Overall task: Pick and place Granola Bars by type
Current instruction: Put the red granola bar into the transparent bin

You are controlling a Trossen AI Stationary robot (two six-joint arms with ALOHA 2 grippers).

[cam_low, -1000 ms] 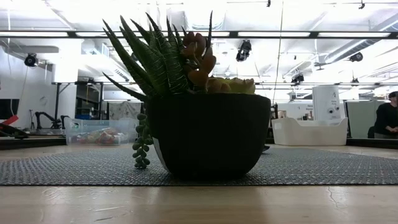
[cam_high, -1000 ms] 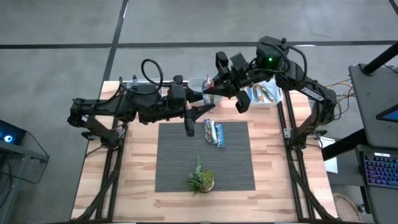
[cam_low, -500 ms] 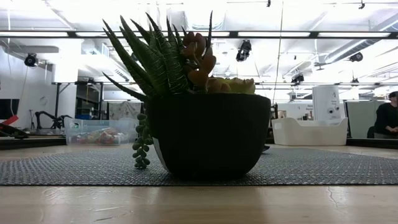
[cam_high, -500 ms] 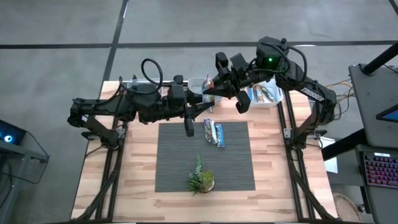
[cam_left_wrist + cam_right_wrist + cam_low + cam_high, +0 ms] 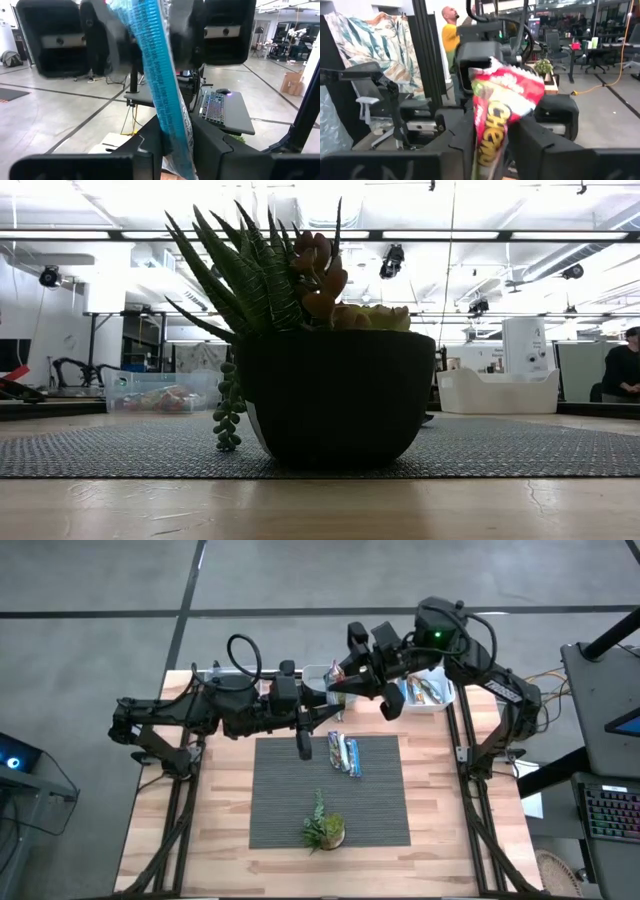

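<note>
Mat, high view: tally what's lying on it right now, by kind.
Bars: 3
Plant: 1
Total: 4

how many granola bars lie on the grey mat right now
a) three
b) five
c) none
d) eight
a: the high view shows three granola bars lying side by side near the far edge of the grey mat, with only the small potted plant elsewhere on it.
</note>
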